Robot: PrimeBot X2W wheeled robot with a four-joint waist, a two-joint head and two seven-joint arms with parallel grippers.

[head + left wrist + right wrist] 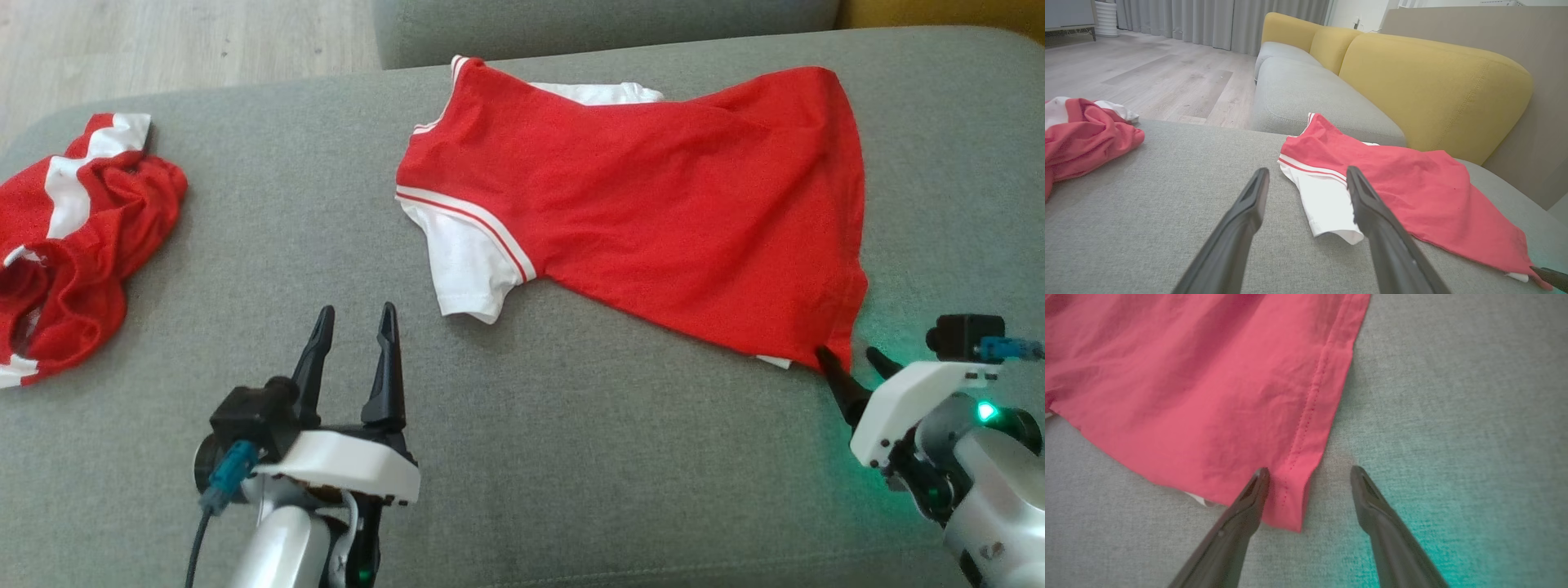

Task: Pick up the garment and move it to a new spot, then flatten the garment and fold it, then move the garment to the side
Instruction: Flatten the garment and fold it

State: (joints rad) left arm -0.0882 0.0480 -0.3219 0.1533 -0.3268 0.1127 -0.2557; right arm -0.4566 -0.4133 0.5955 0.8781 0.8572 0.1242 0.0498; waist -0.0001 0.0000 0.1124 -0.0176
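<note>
- The red garment (1188, 396) lies on grey upholstery (1453, 375), its stitched hem corner pointing down.
- The right gripper (1308, 473) is spread wide, with one fingertip over that corner and the other over bare upholstery.
- A green glow (1474, 539) tints the lower right.

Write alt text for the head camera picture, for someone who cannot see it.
A red T-shirt with white sleeves lies spread on a grey sofa cushion, the robot's open right gripper at its near hem corner. The open left gripper hovers over bare cushion, and a crumpled red-and-white garment lies at the far left.
</note>
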